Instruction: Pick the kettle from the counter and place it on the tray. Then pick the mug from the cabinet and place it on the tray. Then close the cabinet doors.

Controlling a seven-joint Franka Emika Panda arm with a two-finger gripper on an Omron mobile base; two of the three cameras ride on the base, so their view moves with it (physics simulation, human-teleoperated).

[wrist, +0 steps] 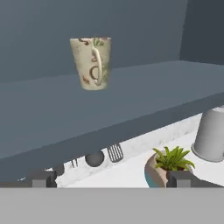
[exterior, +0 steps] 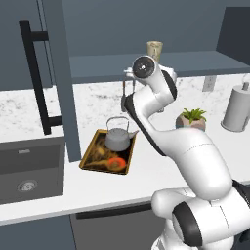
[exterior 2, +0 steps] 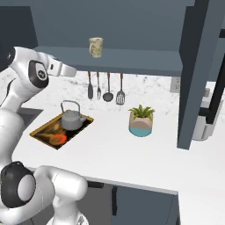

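Marble counter [exterior: 161,161] (cabinet [wrist: 131,26] open).

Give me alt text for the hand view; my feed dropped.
A small cream-beige patterned mug stands upright on the dark slate-blue cabinet shelf, handle facing the camera, above and ahead of the gripper, whose dark fingertips stand wide apart with nothing between them. Below the shelf show hanging utensils, a green potted plant and a grey paper-towel cylinder on the white counter.
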